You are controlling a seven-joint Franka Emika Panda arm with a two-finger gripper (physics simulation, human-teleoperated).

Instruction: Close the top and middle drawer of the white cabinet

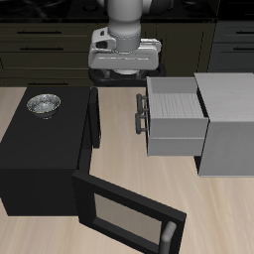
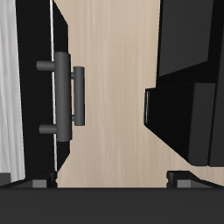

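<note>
You've got 1 white cabinet (image 1: 230,124) on the right in the exterior view, w/ drawers sticking out of it toward the microwave. The top drawer (image 1: 177,99) is clearly out, its inside showing. The middle drawer (image 1: 175,141) sits right under it and looks out about as far. It's hard to split the two in the exterior view.

2 dark handles (image 1: 142,112) show on the drawer fronts. In the wrist view they read as 1 longer bar (image 2: 61,96) and 1 shorter bar (image 2: 79,94), side by side.

There's 1 black microwave (image 1: 40,149) on the left in the exterior view, beside the drawers, w/ its door (image 1: 124,213) swung open. 1 metal bowl (image 1: 44,103) rests on top of it.

The gripper (image 2: 112,179) hangs above the gap between handles and microwave. Its fingers (image 2: 179,178) are spread wide w/ nothing between them, touching neither.

No brands or text readable anywhere. Any lower drawer is hidden, the cabinet is cut off at the frame edge, and the fingertips are mostly cropped in the wrist view.
</note>
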